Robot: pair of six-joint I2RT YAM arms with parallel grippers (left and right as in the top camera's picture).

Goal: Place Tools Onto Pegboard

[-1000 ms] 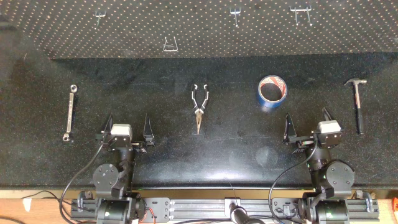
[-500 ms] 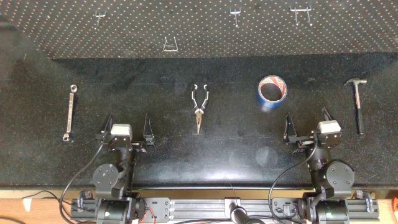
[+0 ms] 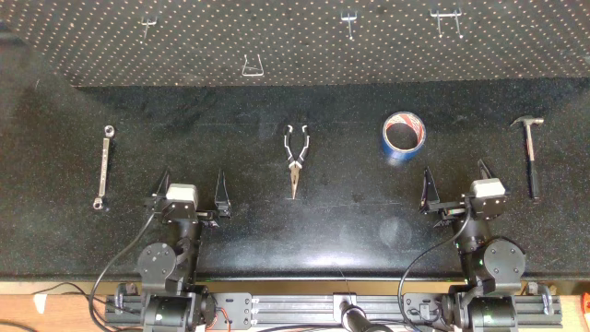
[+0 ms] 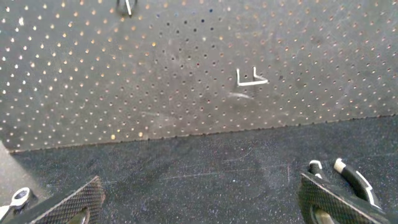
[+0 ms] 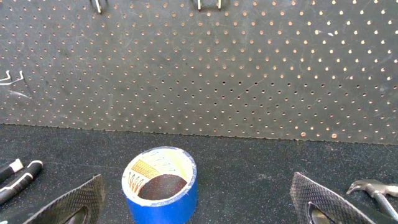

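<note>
Change, over the last second: left gripper (image 3: 193, 181) has slid a touch toward 3 o'clock in the top view. Right gripper (image 3: 454, 177) has not moved, and no tool has moved. Judgement: the task is at its very start, the left arm is only beginning to stir, and nothing has been picked up or hung.

Grippers:
- Left: fingers spread wide, holding nothing. It sits low near its base at 7 o'clock on the black mat (image 3: 350, 217).
- Right: fingers likewise wide apart and empty, at 5 o'clock on the mat.

Task items, all lying on the mat and well apart from one another:
- Wrench (image 3: 103, 167): flat, long axis running 12 to 6, at 9 o'clock on the mat and at about 10 o'clock from the left gripper.
- Pliers (image 3: 295, 159): at the centre, handles toward 12, nose toward 6, at 2 o'clock from the left gripper.
- Tape roll (image 3: 403, 136): blue, lying with its hole facing up, at 11 o'clock from the right gripper.
- Hammer (image 3: 529, 155): head toward 12, handle toward 6, at 3 o'clock on the mat.

Destination:
- Pegboard (image 3: 277, 41): across the 12 o'clock side.
- Hooks: a wire loop hook (image 3: 252, 66) low on the board, three more (image 3: 147, 23) (image 3: 348, 20) (image 3: 446, 20) near its top edge. All are bare.

Obstructions, as judgement: no tool crowds another's grasp. The wrench and hammer lie flat against the mat and will need a low, careful pinch. The hooks are thin, small targets.
</note>
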